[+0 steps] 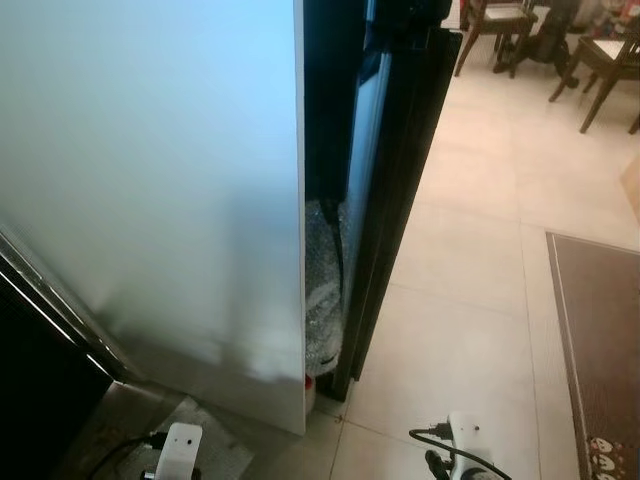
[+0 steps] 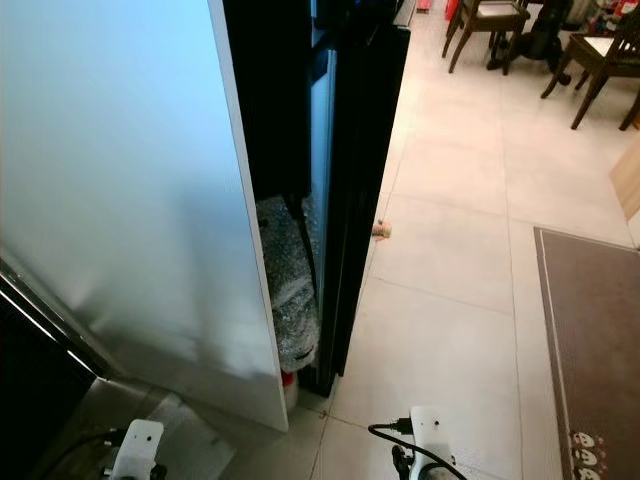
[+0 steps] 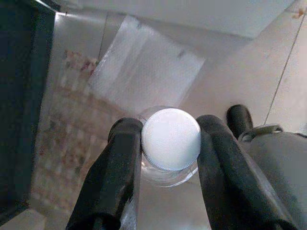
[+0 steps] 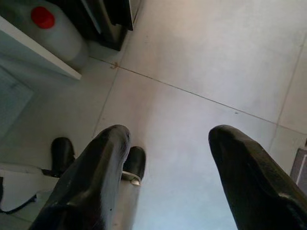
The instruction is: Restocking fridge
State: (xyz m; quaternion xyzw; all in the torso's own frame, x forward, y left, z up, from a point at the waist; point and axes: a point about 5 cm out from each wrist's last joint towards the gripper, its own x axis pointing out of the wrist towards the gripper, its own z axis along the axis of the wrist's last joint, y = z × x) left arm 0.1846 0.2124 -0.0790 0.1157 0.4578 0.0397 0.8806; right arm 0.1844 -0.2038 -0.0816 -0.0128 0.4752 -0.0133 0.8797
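Left gripper [image 3: 168, 143]: fingers closed on a clear bottle with a white cap [image 3: 171, 139], cap facing the wrist camera, held low over the floor.
Right gripper [image 4: 168, 143]: fingers spread wide, nothing between them, tiled floor [image 4: 201, 62] below.
Beyond left gripper: bubble-wrap sheet [image 3: 144, 72] on the floor.
Ahead: white panel [image 1: 150, 200]; dark fridge [image 1: 395, 180] edge-on behind it.
Gap between them: bubble-wrapped bundle [image 2: 288, 290] over a red-capped jug [image 4: 53, 28].
Far right: rug [image 1: 600, 340], chairs [image 1: 495, 25].

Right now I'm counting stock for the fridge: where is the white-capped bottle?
The white-capped bottle sits clamped between the left gripper's two black fingers in the left wrist view, held low above the floor near the bubble wrap sheet.
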